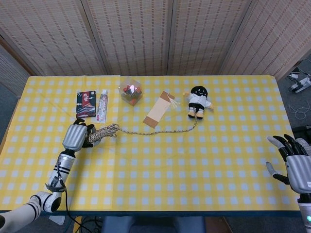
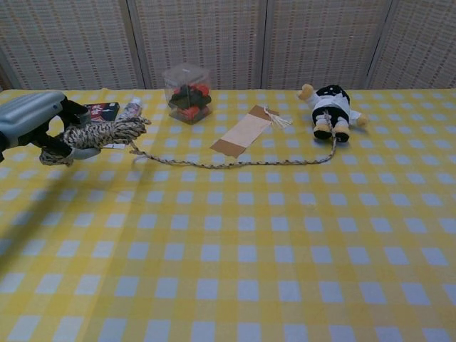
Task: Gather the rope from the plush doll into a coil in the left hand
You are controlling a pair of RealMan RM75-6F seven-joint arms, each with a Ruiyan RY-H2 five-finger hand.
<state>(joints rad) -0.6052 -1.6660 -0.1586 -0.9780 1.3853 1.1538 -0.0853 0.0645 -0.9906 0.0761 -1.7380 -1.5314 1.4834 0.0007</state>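
Note:
My left hand point(image 1: 76, 136) point(image 2: 34, 121) grips a bundle of coiled rope point(image 1: 101, 133) point(image 2: 96, 135), raised off the table at the left. From the coil a single braided strand of rope point(image 1: 155, 131) point(image 2: 235, 165) runs right across the yellow checked cloth to the plush doll point(image 1: 198, 101) point(image 2: 330, 108), which lies on its back at the far right-centre. My right hand point(image 1: 294, 164) hangs open at the table's near right edge, holding nothing; the chest view does not show it.
A clear box with red and black pieces point(image 1: 130, 91) point(image 2: 187, 92), a tan card with a tassel point(image 1: 159, 112) point(image 2: 246, 132), a tube point(image 1: 102, 105) point(image 2: 130, 108) and a dark packet point(image 1: 85, 103) point(image 2: 98, 110) lie along the far side. The table point(image 1: 194, 165) has blue edging in front.

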